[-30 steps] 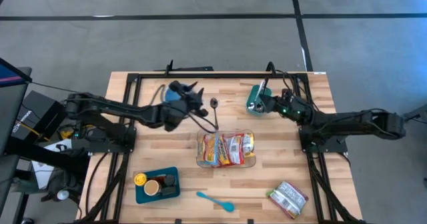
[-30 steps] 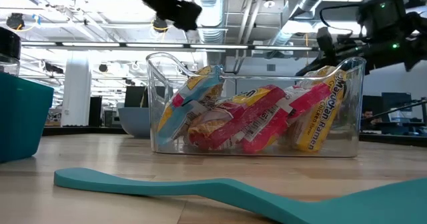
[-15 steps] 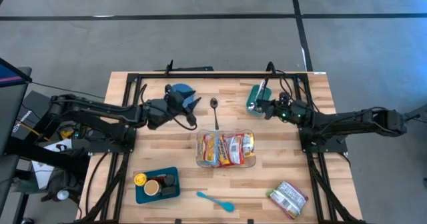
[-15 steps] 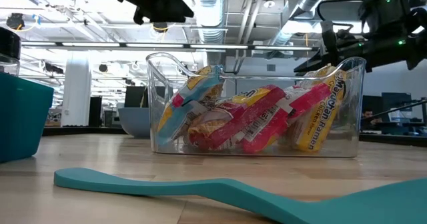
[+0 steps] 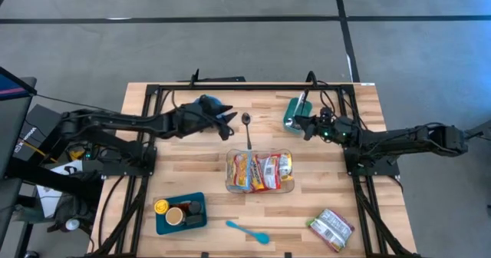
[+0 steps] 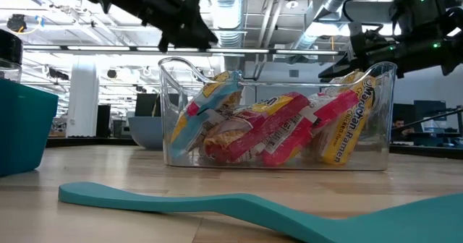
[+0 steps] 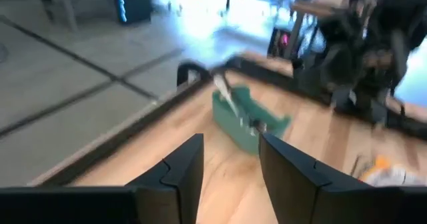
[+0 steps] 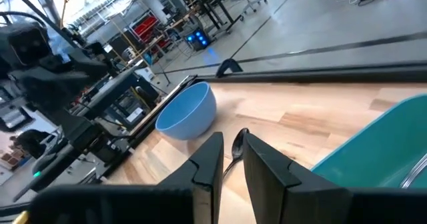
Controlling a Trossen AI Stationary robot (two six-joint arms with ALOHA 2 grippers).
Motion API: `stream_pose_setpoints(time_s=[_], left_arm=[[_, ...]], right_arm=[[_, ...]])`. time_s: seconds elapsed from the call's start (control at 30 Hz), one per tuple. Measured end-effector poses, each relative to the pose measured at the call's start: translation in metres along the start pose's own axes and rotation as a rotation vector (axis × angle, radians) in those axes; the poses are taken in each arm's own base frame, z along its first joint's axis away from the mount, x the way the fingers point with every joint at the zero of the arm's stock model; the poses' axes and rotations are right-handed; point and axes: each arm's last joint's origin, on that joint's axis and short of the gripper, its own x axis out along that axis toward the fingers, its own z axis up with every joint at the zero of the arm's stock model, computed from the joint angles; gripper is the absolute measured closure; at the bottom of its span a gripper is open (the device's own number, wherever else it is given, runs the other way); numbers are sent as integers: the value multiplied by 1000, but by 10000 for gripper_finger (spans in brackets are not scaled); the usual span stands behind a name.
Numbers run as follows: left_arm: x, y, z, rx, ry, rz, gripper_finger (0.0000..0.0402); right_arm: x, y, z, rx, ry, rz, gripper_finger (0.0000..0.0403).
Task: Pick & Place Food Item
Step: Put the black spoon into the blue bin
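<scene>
While both grippers hang empty at the far side, a loose packet waits at the near right corner

Since the loose food packet [image 5: 331,229] lies flat and askew on the table [image 5: 192,166], well apart from the clear bin [image 5: 292,173] already holding other packets, it looks like the next pick. It sits on the right arm's side, toward the near edge. The right gripper [image 5: 304,126] is the closer one, by the teal container [image 5: 293,110], fingers a slim gap apart. The left gripper [image 5: 230,120], narrowly parted and empty, hovers between the blue bowl [image 5: 205,103] and the spoon [image 5: 247,127]
</scene>
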Motion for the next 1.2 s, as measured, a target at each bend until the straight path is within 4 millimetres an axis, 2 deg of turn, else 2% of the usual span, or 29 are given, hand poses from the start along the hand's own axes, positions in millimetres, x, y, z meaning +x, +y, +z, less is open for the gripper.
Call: stream_pose_setpoints(time_s=[0.23,0.5,0.77,1.2], left_arm=[[35,-2,-2,30,76,-32,284],[72,15,-3,46,233,29,297],[94,30,-6,9,335,-36,298],[125,43,-16,-18,460,-59,298]], right_arm=[[0,0,1,-20,-5,-1,349],[0,0,0,-21,-3,-1,349],[0,0,0,-20,-5,0,349],[0,0,1,-20,-6,-1,349]])
